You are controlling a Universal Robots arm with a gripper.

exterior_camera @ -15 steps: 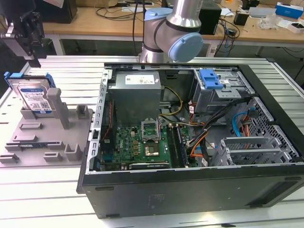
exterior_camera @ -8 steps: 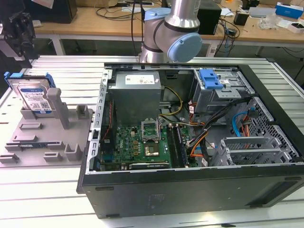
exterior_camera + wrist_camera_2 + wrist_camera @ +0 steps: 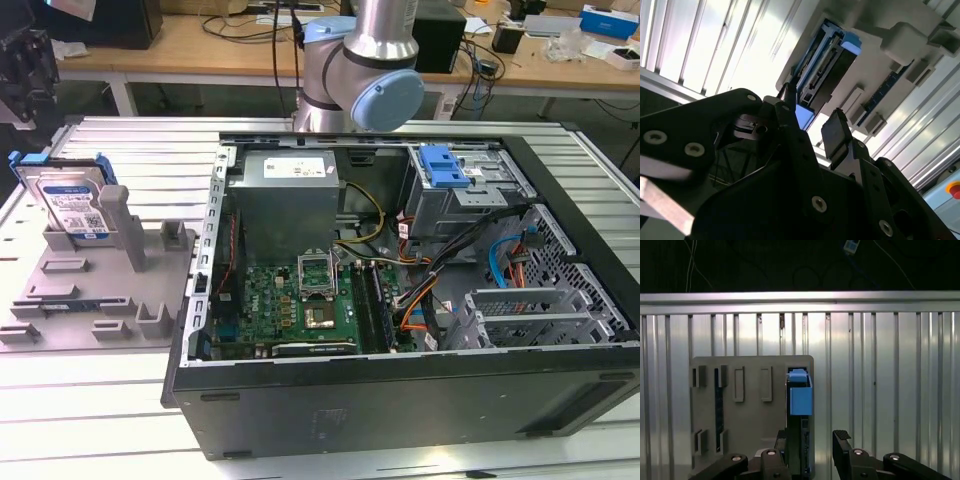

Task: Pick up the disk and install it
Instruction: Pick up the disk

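My black pincer (image 3: 812,437) stands wide and holds nothing. Just beyond its tips, in line with the gap, the flat silver disk in its bright blue plastic frame (image 3: 800,395) stands on edge in a grey plastic fixture plate (image 3: 752,415).

The disk (image 3: 72,205) was silver with a white-and-blue label, edged by a bright blue carrier frame. The fixture plate (image 3: 110,300) under it was a flat, even grey. The table (image 3: 90,400) was pale silver, striped by parallel ribs. The computer case (image 3: 400,410) was black outside, with a green motherboard (image 3: 290,300), a grey power supply (image 3: 285,200), a blue drive latch (image 3: 443,165) and orange, yellow and red wires (image 3: 425,300) inside. The robot arm (image 3: 380,40) was silver with pale blue joint caps. In the first wrist view the gripper (image 3: 815,442) was matt black with silver screw heads. The benches (image 3: 200,45) behind were tan wood.
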